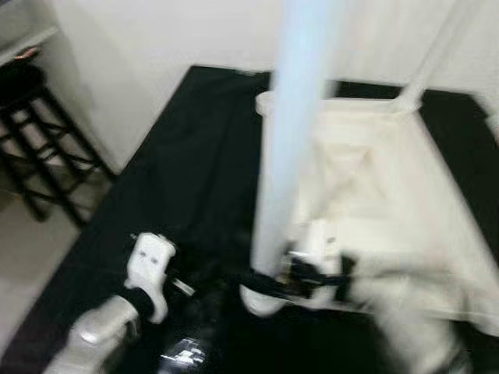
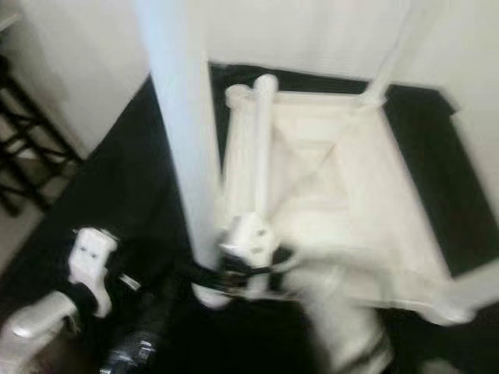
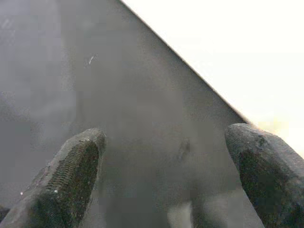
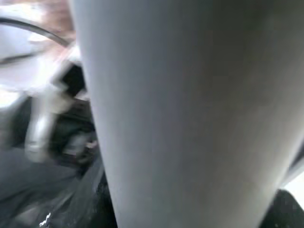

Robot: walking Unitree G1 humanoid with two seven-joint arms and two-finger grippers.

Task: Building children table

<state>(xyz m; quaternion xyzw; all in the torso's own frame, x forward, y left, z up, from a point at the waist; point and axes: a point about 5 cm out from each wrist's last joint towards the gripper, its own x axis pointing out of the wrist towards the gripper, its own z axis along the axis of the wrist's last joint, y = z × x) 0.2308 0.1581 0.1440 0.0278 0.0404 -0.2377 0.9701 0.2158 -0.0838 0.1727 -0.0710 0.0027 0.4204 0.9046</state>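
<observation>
Right tool (image 1: 269, 280) clenching upright pale leg (image 1: 290, 132) near base; left tool (image 3: 166, 171) hanging spread apart, beside it.

A plain white wall (image 1: 156, 47) is rising at twelve o'clock, with a black wooden stool (image 1: 35, 125) standing on pale floor tiles (image 1: 23, 257) at nine o'clock.

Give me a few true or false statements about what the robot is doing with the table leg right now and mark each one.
1. The right gripper grips a pale cylindrical table leg near its lower end. True.
2. The upturned white table top lies on a red cloth. False: the cloth is black.
3. The left gripper is open over the cloth. True.
4. The leg lies flat. False: it stands roughly upright.
</observation>
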